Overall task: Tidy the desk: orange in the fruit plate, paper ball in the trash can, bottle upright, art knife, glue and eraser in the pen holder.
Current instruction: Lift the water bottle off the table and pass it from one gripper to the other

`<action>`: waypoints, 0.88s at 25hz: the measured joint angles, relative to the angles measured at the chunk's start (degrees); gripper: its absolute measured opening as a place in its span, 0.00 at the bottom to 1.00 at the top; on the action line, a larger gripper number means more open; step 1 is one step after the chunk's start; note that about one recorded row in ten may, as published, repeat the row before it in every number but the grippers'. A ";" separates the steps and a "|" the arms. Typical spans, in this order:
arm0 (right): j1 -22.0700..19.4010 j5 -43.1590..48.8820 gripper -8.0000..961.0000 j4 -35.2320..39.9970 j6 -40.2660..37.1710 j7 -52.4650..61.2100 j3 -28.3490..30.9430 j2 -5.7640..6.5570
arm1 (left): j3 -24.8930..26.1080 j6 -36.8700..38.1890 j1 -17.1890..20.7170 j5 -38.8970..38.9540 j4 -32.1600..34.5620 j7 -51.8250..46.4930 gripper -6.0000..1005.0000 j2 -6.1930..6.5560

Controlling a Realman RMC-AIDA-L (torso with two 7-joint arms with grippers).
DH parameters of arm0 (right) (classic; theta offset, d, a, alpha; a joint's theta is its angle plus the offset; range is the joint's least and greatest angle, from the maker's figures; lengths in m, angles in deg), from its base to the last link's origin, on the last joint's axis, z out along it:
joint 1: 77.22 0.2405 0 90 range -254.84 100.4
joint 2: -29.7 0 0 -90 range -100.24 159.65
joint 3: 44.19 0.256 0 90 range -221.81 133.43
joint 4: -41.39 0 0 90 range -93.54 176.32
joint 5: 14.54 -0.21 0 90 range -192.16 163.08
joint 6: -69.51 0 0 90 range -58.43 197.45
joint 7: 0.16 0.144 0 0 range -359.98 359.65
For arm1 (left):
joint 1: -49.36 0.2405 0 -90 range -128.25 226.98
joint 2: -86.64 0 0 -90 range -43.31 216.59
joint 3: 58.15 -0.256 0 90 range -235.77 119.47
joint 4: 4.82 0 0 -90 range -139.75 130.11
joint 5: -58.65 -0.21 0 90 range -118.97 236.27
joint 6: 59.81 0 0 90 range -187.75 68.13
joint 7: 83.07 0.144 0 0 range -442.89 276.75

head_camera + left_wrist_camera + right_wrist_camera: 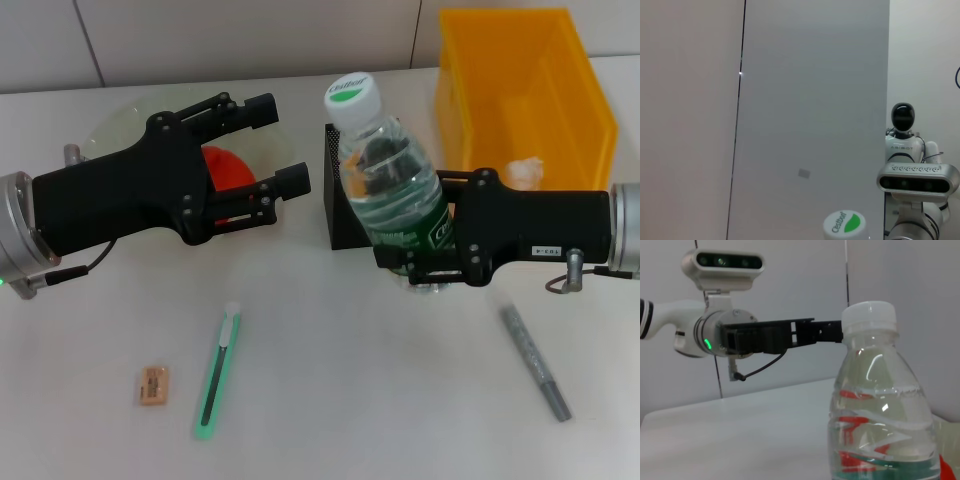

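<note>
Mostly blank grey wall w/ dark vertical seam (737,125); bottle cap (844,226), white/green label, at lower edge; white humanoid robot (905,140) beyond, camera bar (918,181) in front.

We are seeing a clear bottle (391,195) with white cap and green label, a yellow bin (525,95), a red-orange fruit (226,172), a green art knife (218,372), a grey glue stick (535,362) and a tan eraser (153,385).
</note>
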 joint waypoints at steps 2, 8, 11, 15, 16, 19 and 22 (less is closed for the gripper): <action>0.08 0.84 0.75 1.16 -0.11 0.92 -0.43 -0.01 | -0.04 -0.02 -0.03 -0.01 -0.01 0.00 0.81 -0.01; -0.07 1.16 0.75 3.83 -0.22 2.37 -1.88 -0.04 | -0.18 -0.44 0.33 -0.08 -0.07 -0.24 0.81 -0.05; -0.14 2.07 0.75 5.12 -0.28 2.81 -2.10 -0.02 | -0.40 -0.54 0.35 -0.11 -0.07 -0.22 0.81 -0.06; 0.26 2.67 0.75 5.37 -0.36 3.27 -2.88 -0.01 | -0.68 -0.59 0.28 -0.11 -0.07 -0.05 0.81 -0.06; 0.33 2.73 0.75 5.38 -0.35 3.27 -2.99 -0.02 | -0.71 -0.59 0.22 -0.11 -0.06 -0.05 0.81 -0.06; 0.49 2.88 0.75 5.43 -0.18 3.27 -3.05 -0.10 | -1.39 -0.59 0.06 0.10 0.05 -0.03 0.81 -0.06; 0.56 2.89 0.75 5.48 -0.22 3.26 -3.04 -0.14 | -1.62 -0.59 -0.19 0.21 -0.08 -0.02 0.81 -0.10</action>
